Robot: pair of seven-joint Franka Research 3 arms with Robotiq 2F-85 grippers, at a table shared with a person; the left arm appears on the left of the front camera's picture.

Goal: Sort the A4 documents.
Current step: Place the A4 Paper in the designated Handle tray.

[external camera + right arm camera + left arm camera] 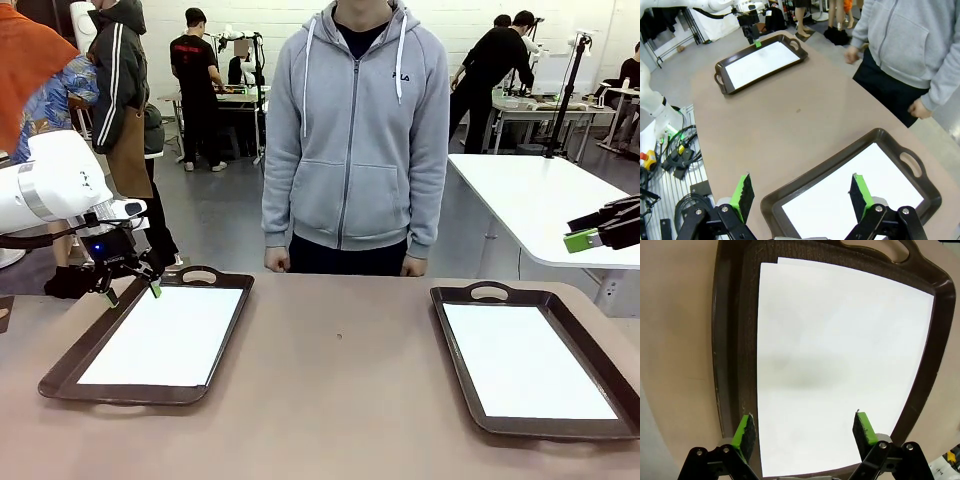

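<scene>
We read "FILA" on the grey hoodie (355,130) of the person at top centre. A4 documents: plain white, blank, flat. One stack lies in the left tray (70,370), lower left of the front view; wrist view shows a 2nd sheet's edge peeking out at its top. Another sheet (525,360) sits in the right tray (455,370), lower right. Left hand (132,290) hovers over the left tray's far corner, fingers wide apart, holding nothing. Right hand (800,195), same: spread, empty, above the right tray on the tabletop (330,400).
</scene>
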